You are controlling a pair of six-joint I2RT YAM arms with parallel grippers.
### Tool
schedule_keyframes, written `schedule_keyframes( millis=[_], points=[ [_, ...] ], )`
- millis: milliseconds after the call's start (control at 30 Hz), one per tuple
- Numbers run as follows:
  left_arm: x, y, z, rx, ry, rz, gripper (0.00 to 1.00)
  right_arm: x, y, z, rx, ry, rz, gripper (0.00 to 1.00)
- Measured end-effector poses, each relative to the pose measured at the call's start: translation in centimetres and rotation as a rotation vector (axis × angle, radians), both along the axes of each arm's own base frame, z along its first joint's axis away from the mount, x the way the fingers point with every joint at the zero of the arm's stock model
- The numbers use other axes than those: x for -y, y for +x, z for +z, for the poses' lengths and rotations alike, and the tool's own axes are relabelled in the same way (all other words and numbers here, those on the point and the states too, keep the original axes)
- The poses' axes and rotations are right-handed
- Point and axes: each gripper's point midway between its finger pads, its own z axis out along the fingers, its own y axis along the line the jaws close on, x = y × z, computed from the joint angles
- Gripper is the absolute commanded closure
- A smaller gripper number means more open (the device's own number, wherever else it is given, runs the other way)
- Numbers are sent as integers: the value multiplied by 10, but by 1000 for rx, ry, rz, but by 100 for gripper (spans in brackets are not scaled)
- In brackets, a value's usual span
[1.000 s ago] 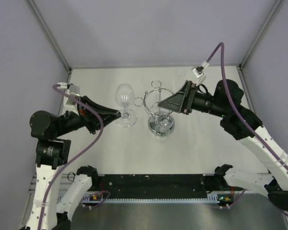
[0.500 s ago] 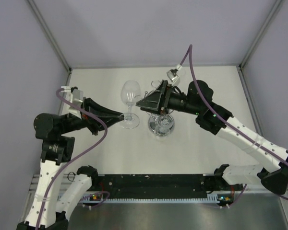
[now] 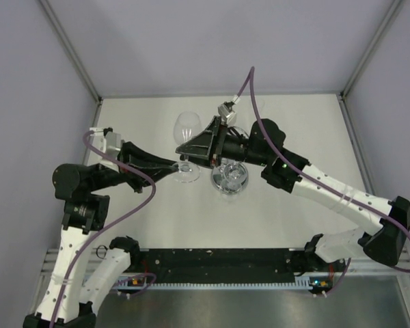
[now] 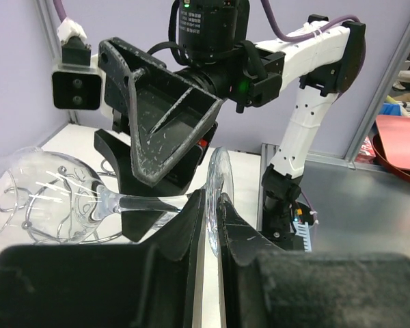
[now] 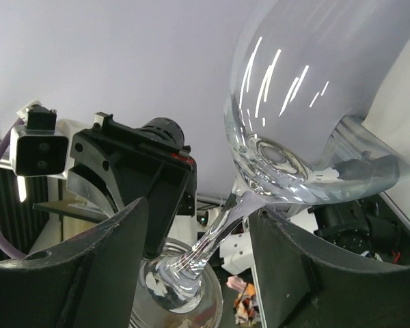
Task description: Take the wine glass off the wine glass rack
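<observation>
Right gripper (image 3: 181, 151) has swung over from beside the wine glass rack (image 3: 229, 177), fingers open either side of the wine glass (image 3: 186, 127) stem, no grip yet. Left gripper (image 3: 173, 165) is pinched shut on its foot. So the glass is already off, just left of the rack, and I'd guess only parking it is left.

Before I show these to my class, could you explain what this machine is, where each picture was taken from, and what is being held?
It is a pair of robot arms bolted at the near edge of a table. One picture looks down from above. The other two come from small cameras on each wrist. On the table is a shiny wire rack. Just left of it, apart from it, is a wine glass. The left hand is pinched shut on the glass's foot. The right hand is open, one finger on each side of the stem, not gripping.
</observation>
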Motion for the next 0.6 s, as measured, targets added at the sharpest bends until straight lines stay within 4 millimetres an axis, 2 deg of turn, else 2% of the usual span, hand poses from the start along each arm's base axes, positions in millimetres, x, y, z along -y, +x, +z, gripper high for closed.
schedule_keyframes(
  millis=[133,400,600],
  points=[
    [0,0,-1,25,-3,9,100,-5,-1,-2,-19,7,9,48],
    [0,-5,0,101,-21,20,100,-6,-1,-1,-33,28,12,68],
    [0,-5,1,139,-29,19,100,-8,0,-2,-52,35,12,89]
  ],
)
